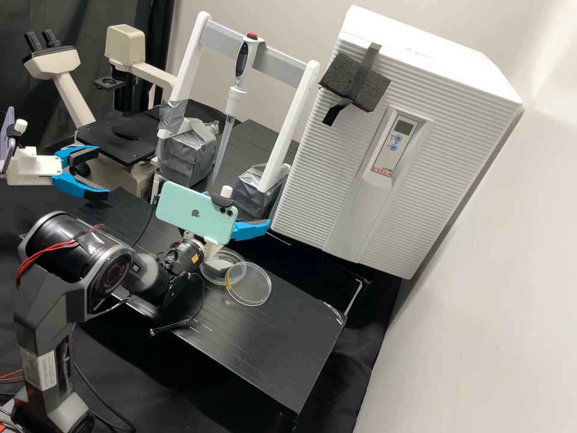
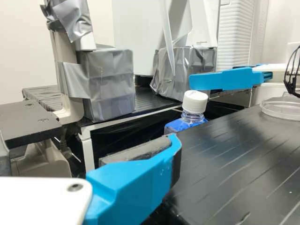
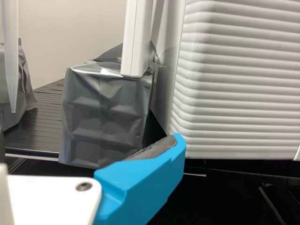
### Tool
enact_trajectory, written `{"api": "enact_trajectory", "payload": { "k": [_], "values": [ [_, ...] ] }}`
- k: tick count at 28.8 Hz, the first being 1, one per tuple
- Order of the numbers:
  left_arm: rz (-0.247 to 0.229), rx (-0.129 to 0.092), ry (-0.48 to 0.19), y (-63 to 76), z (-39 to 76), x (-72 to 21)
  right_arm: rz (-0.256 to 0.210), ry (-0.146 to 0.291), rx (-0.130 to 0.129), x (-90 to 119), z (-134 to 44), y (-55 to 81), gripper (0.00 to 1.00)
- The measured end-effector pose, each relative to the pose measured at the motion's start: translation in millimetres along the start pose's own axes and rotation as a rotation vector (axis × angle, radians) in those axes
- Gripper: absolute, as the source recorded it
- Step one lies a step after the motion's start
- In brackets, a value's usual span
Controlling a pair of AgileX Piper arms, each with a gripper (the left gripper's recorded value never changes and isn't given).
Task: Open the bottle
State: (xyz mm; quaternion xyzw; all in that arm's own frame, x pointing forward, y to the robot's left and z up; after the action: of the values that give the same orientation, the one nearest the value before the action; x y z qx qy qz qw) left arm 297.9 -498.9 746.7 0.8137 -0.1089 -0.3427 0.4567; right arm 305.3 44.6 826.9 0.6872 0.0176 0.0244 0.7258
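Observation:
The bottle (image 2: 191, 114) is small and clear with a white cap and a blue label. It stands upright just past the far edge of the black bench plate (image 2: 243, 154). My left gripper (image 1: 101, 171) hovers open at the bench's left side, well short of the bottle, and one of its blue fingers (image 2: 136, 173) sits in the foreground of the left wrist view. My right gripper (image 1: 249, 209) hangs open above and just behind the bottle, in front of the white machine. Its fingers (image 2: 227, 78) are clear of the cap, and nothing lies against its finger (image 3: 145, 183).
Two clear petri dishes (image 1: 247, 284) lie on the bench plate near the right arm. A white pipette stand on grey taped blocks (image 1: 186, 147) holds a pipette (image 1: 235, 96). A large white ribbed machine (image 1: 396, 138) stands on the right and a microscope (image 1: 114, 78) at the back left.

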Motion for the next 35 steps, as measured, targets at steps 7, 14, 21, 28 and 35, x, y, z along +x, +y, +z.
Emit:
{"api": "enact_trajectory", "payload": {
  "k": [7,14,21,28,35],
  "values": [
    [0.000,0.000,0.001,0.0,-0.1,-0.1,0.000,0.000,0.000,0.0,0.0,0.0,1.00],
    [0.000,0.000,0.001,0.0,-0.1,-0.1,0.004,0.011,0.011,-4.4,-2.6,2.7,1.00],
    [0.000,0.000,0.001,0.0,-0.1,-0.1,0.035,0.132,0.069,-22.8,-24.4,14.3,1.00],
    [0.000,0.000,0.001,0.0,-0.1,-0.1,-0.040,0.260,0.071,-34.3,-49.2,-5.1,1.00],
    [0.000,0.007,0.001,0.0,-0.1,-0.1,-0.126,0.266,0.028,-36.2,-50.4,-28.6,1.00]
  ]
}}
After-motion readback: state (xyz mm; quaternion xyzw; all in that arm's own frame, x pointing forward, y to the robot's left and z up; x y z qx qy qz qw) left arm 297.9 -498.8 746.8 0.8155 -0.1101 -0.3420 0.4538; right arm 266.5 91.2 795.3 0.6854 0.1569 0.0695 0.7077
